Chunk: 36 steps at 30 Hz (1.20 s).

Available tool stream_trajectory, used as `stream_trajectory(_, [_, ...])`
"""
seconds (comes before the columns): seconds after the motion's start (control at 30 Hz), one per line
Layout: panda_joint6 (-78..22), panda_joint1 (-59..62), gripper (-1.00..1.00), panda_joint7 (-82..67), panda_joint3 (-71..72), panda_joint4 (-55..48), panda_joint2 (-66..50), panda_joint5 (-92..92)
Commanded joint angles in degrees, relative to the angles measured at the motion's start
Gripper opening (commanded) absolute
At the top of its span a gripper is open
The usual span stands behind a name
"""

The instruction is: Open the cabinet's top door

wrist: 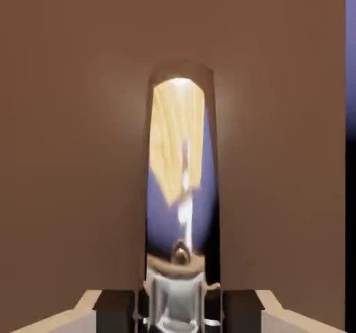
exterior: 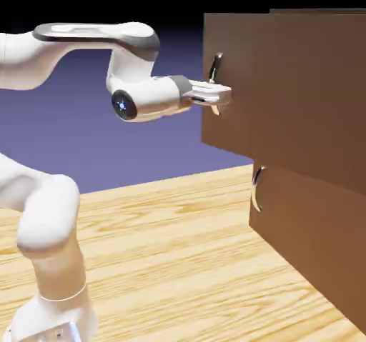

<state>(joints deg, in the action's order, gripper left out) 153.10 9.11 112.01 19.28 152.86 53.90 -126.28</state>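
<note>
Table: light wooden tabletop bare beside arm | tall dark-brown wooden cabinet top door swung ajar, edge projecting | white two-finger gripper pinching curved silver handle

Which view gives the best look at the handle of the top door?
The hand view: the handle fills the middle, a shiny curved bar against the top door, with the gripper shut on its lower end. The exterior view shows only a thin sliver of the handle above the gripper.
</note>
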Motion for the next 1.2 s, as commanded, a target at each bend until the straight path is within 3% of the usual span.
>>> stream_trajectory(0.0, [-0.7, -1.2, -1.00, 1.3, -1.7, 1.3, 1.4, 2.3])
stream_trajectory(0.3, [-8.5, -6.2, -1.00, 13.1, -15.6, 10.5, 13.7, 24.8])
stream_trajectory(0.63, [-24.7, -2.1, -1.00, 22.8, -33.1, 14.5, 23.7, 49.7])
stream_trajectory(0.9, [-40.8, 1.1, -1.00, 25.1, -49.7, 10.6, 23.7, 66.8])
stream_trajectory(1.17, [-57.4, -3.2, -1.00, 25.0, -66.3, -0.7, 18.4, 80.7])
